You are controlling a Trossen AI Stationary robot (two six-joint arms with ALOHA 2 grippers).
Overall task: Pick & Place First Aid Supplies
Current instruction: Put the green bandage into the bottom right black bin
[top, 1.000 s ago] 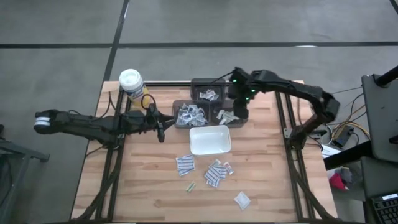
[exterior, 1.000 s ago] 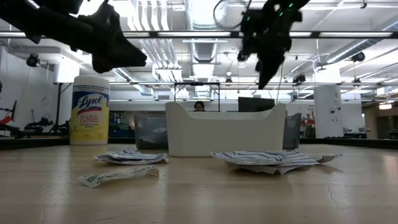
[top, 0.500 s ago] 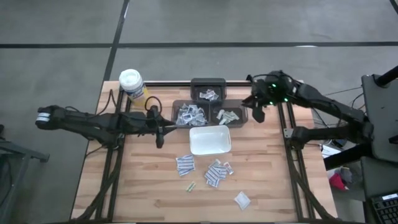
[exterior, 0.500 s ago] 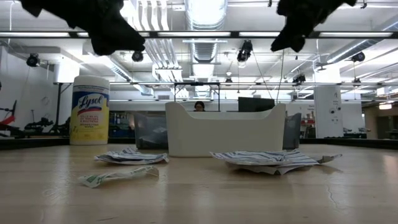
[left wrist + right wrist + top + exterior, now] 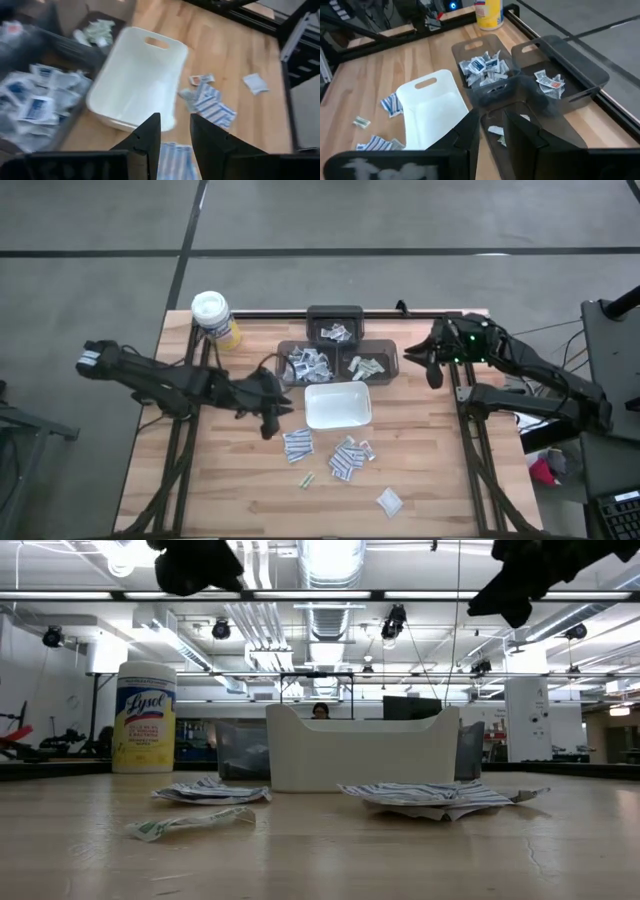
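Left claw (image 5: 268, 423) hangs over the table (image 5: 225, 480) just beside the one white tray (image 5: 338, 408), on the side toward the one yellow canister (image 5: 211, 310). Its fingers (image 5: 148, 134) are spread a little, with nothing between them. The right claw (image 5: 433, 375) hangs over the table's back right part, beside the bins, its fingers (image 5: 468, 131) also slightly apart and empty.

Three dark bins sit behind the tray: a left bin (image 5: 283, 350), a right bin (image 5: 395, 360) and a back bin (image 5: 334, 311). Each holds a heap of packets (image 5: 308, 363), too tangled to count.

The tray holds nothing. In front of it lie loose packets on the wood: two blue-striped bunches (image 5: 298, 444) (image 5: 345, 460), one small packet (image 5: 367, 449) near the second bunch, one greenish packet (image 5: 307, 479) and one white packet (image 5: 389, 501) well apart toward the front right.
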